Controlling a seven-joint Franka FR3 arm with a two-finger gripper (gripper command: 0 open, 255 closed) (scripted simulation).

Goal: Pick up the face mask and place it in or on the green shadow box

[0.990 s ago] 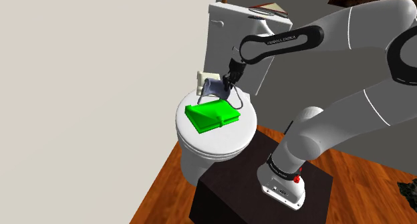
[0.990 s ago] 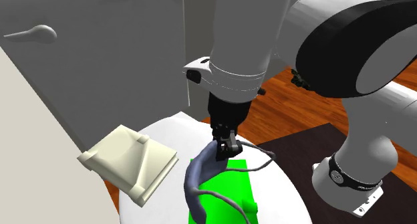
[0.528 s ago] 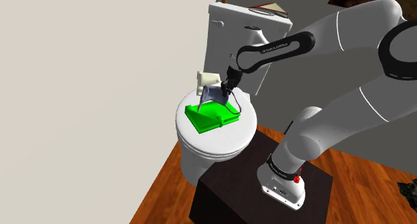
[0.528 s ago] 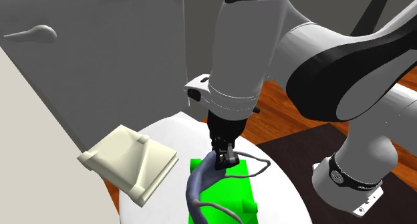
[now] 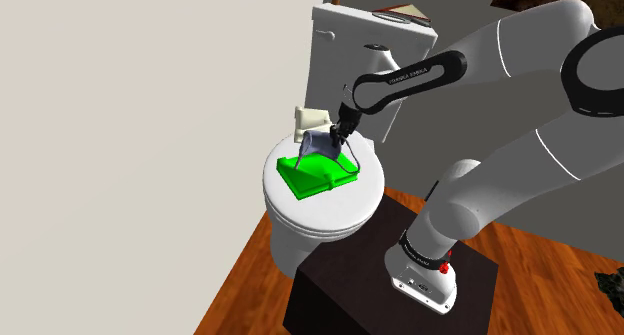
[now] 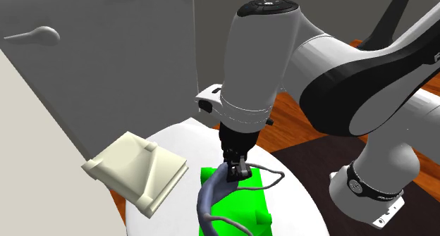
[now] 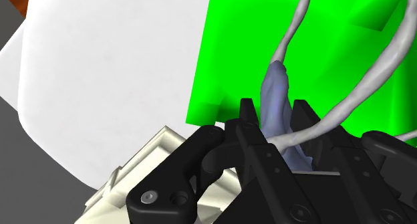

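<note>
Lowered since before, the tool (image 6: 237, 169) is clenched on the face mask (image 6: 210, 194). It is held over the green shadow box (image 6: 248, 203).

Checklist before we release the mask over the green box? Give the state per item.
1. Grip: gripper shut on face mask: ok.
2. Mask is over green shadow box: ok.
3. Mask is resting on the box: cannot tell.
4. Loose straps are all inside the box outline: no.
5. Cream object is apart from gripper and mask: ok.
6. Box lies flat on white toilet lid: ok.
</note>
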